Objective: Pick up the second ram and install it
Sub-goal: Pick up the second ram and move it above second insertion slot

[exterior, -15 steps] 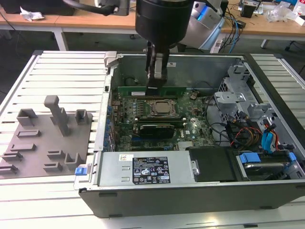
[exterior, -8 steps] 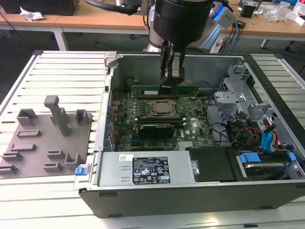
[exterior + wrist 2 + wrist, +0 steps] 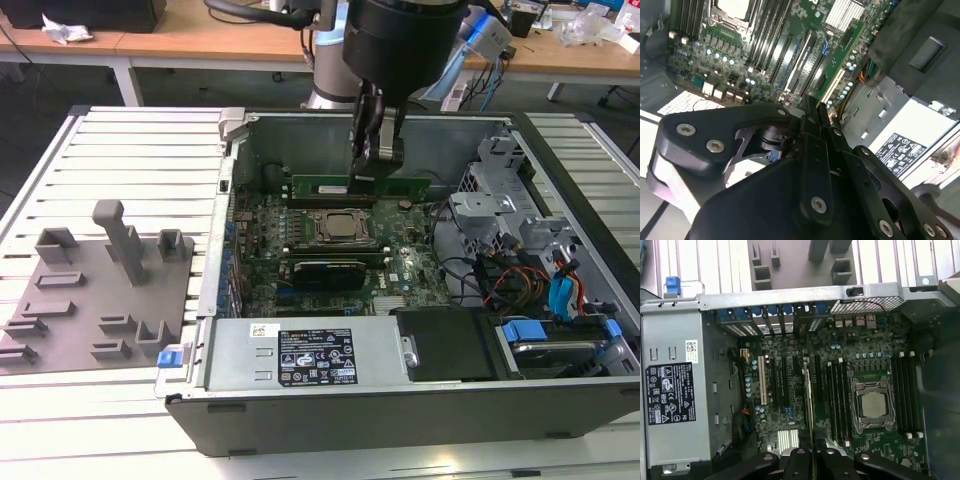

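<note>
In the exterior view my gripper (image 3: 375, 176) reaches down into the open computer case (image 3: 300, 415), shut on the second ram (image 3: 320, 186). It is a long green stick held level by its middle, lengthwise over the far side of the motherboard (image 3: 400, 265), just behind the silver processor (image 3: 335, 227). The first wrist view shows the ram (image 3: 808, 400) edge-on as a thin line running out from between my fingertips (image 3: 810, 460), over the dark memory slots (image 3: 837, 395). In the second wrist view the black gripper (image 3: 812, 120) linkage fills the lower part of the view. Whether the stick touches a slot I cannot tell.
Another dark stick (image 3: 325, 268) sits on the near side of the processor. The power supply (image 3: 310, 355) lines the case's front. A drive cage (image 3: 490, 185) and loose cables (image 3: 545, 285) crowd the exterior view's right. A gray fixture (image 3: 100, 290) with upright blocks lies outside, left.
</note>
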Robot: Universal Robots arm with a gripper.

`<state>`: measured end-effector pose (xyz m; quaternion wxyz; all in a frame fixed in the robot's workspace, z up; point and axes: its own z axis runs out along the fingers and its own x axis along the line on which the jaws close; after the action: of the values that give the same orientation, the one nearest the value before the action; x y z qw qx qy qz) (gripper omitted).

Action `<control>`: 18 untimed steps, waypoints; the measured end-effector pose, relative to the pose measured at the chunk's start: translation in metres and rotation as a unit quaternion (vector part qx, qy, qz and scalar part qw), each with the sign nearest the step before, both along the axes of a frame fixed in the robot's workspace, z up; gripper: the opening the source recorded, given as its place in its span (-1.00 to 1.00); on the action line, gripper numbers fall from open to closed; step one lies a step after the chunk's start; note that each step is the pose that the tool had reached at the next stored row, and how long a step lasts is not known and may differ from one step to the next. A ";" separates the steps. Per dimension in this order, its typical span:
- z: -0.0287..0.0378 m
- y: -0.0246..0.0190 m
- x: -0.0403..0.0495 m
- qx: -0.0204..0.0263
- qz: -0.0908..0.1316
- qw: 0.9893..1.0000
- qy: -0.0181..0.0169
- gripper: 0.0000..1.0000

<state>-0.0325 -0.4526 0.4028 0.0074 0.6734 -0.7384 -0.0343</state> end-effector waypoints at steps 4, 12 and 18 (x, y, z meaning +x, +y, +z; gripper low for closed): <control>-0.0009 0.0013 0.0027 0.010 -0.005 1.000 0.001 -0.72; -0.0033 0.0197 0.0265 0.010 -0.005 1.000 0.004 -0.72; -0.0067 0.0255 0.0415 0.010 -0.005 1.000 0.007 -0.72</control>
<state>0.0089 -0.4271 0.3961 0.0054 0.6693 -0.7416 -0.0459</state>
